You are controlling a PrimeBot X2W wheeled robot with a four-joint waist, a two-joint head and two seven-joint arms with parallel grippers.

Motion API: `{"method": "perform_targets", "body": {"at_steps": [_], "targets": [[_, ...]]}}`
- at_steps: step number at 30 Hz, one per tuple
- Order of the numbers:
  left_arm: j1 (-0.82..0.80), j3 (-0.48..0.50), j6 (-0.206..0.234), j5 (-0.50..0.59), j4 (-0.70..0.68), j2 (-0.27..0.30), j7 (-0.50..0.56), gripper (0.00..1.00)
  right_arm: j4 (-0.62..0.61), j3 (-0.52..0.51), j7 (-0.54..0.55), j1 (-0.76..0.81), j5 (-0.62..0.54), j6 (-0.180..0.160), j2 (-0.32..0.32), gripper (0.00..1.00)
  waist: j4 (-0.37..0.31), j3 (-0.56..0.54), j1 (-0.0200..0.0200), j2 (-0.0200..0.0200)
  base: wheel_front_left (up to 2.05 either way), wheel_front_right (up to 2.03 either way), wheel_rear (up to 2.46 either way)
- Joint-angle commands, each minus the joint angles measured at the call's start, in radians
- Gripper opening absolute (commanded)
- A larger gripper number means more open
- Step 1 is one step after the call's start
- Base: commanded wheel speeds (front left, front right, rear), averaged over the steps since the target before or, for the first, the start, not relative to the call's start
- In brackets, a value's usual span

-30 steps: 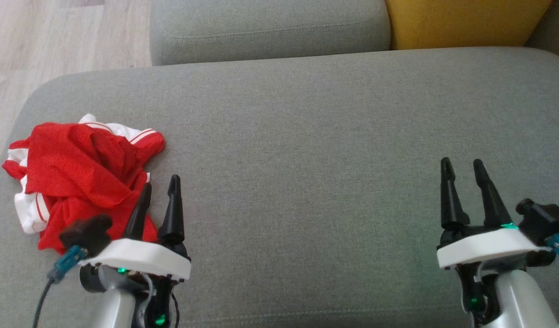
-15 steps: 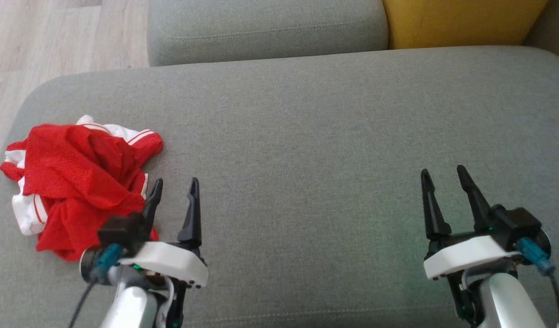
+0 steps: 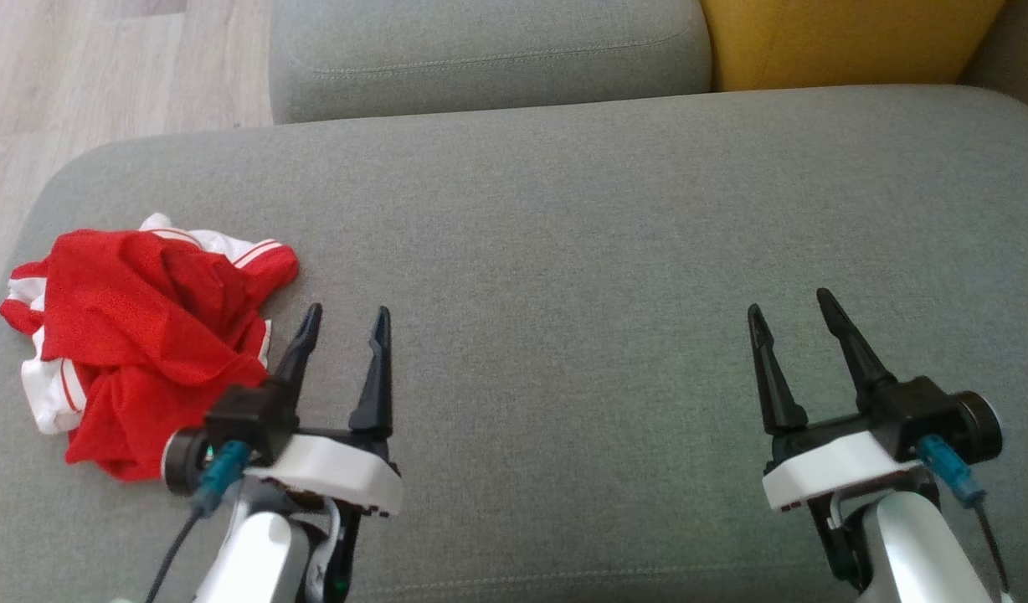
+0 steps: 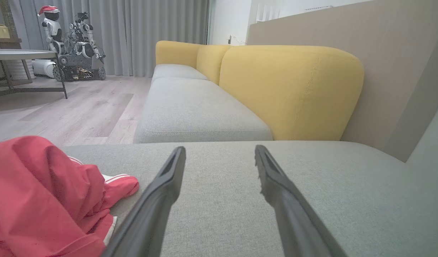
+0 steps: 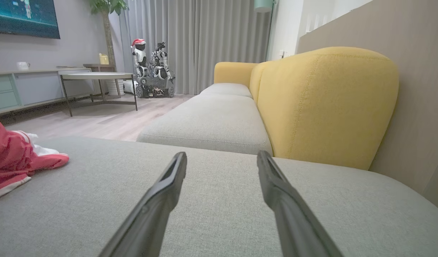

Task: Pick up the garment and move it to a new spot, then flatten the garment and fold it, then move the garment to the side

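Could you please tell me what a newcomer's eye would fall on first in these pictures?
The crumpled red and white garment stands out most, heaped at the left end of the grey sofa seat. Next come the two open, empty grippers low in the head view: the left gripper close beside the garment, the right gripper over bare cushion. The yellow backrest at the upper right also catches the eye.

Head cam looks steeply down on the seat (image 3: 564, 251) from above, while both wrist cams sit low just over it, facing level across it toward the backrest (image 4: 290, 92), and all three catch the garment (image 3: 137, 335) on the left.
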Motion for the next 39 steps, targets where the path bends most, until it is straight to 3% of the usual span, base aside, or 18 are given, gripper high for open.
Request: {"method": "perform_targets", "body": {"at_steps": [1,9,18,39], "targets": [[-0.04,0.054,-0.008,0.015,-0.04,-0.004,-0.018,1.0,-0.037,0.016,-0.017,-0.052,0.005,0.007,0.005,1.0,0.0,0.0,0.0,-0.0001,0.0,0.0,0.0],[-0.012,0.123,-0.062,0.016,0.008,-0.046,-0.038,1.0,-0.014,0.018,-0.005,-0.043,0.125,0.007,0.008,1.0,0.001,-0.001,0.0,-0.0001,0.0,0.0,0.0],[-0.015,0.143,-0.092,0.065,0.076,-0.061,-0.051,1.0,-0.019,0.025,0.012,-0.038,0.182,0.008,0.008,1.0,0.002,0.007,0.0,-0.0001,0.0,0.0,0.0],[-0.03,0.136,-0.08,0.063,0.082,-0.063,-0.051,1.0,-0.015,0.048,0.022,-0.043,0.216,0.008,0.008,1.0,0.031,0.019,0.0,-0.0001,0.0,0.0,0.0]]}}
